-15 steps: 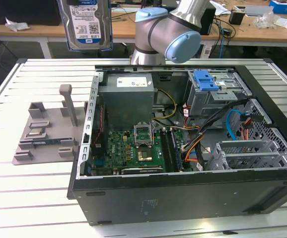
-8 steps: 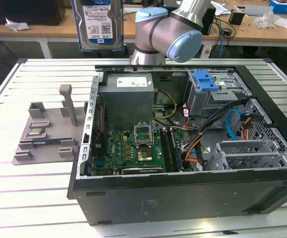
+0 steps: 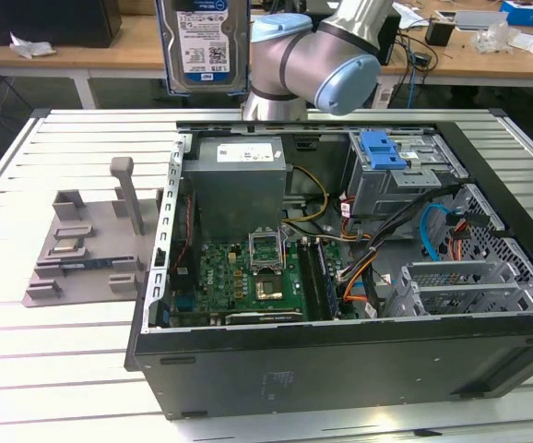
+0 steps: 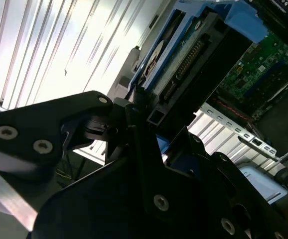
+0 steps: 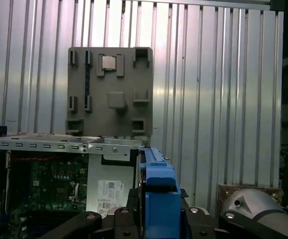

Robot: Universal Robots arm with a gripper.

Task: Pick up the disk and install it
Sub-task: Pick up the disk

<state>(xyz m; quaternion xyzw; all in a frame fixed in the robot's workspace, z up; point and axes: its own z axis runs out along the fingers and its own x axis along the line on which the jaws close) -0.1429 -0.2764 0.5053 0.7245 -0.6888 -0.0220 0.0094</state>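
Observation:
The disk [image 3: 203, 44] hangs upright in the air above the far left corner of the open computer case [image 3: 340, 374], its blue-and-white label facing the exterior camera. My gripper [image 4: 144, 107] is shut on it: in the second wrist view black fingers [image 4: 134, 119] clamp the edge beside the connector end of the disk [image 4: 184, 55]. In the first wrist view the disk's blue rail [image 5: 160, 191] stands edge-on between the gripper's black fingers [image 5: 159, 211]. The arm's grey and light-blue joint [image 3: 317, 60] sits just to the exterior view's right of the disk.
Inside the case lie a grey power supply box [image 3: 239, 180], a green motherboard [image 3: 257, 272], cables and a drive cage with a bright blue latch [image 3: 382, 148]. A grey plastic fixture [image 3: 87, 245] rests on the slatted metal table [image 3: 64, 369] at the exterior view's left.

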